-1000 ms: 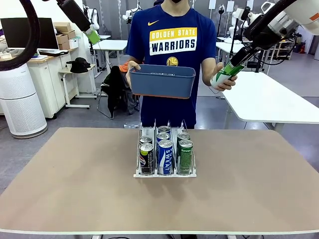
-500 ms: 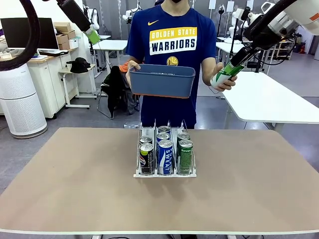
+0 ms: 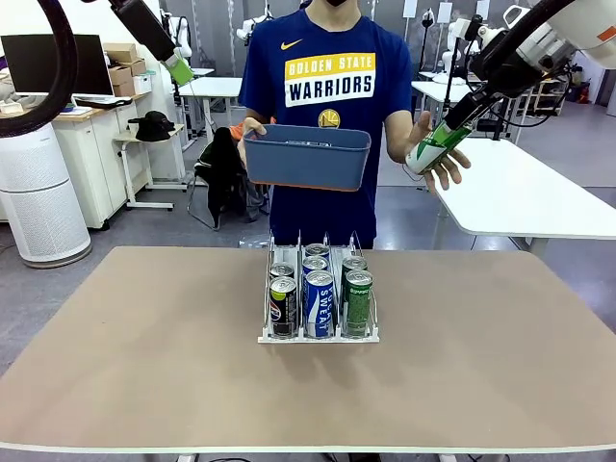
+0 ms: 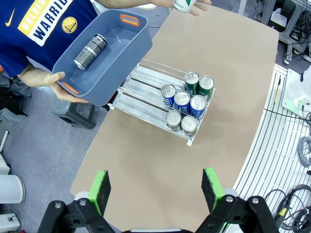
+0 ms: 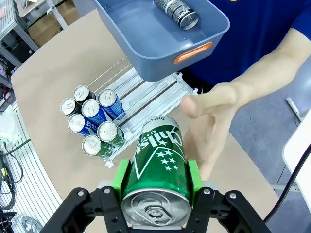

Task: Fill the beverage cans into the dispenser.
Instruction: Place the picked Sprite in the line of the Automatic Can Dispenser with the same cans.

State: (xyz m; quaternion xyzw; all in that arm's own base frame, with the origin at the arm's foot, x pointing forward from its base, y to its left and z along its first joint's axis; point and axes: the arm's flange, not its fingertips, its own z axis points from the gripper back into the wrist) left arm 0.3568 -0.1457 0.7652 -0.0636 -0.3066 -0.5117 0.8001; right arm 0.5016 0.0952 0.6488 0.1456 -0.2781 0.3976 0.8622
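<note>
Up beyond the rack (image 3: 265, 339), the right gripper (image 5: 157, 178) pinches a green can (image 5: 158, 155), likely for loading; the person's hand (image 5: 214, 114) beside it is spread, seemingly giving it up.

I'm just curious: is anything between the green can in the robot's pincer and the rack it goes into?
Yes: the person's open hand lies right beside the green can, and the bin is held above the far end of the rack.
</note>
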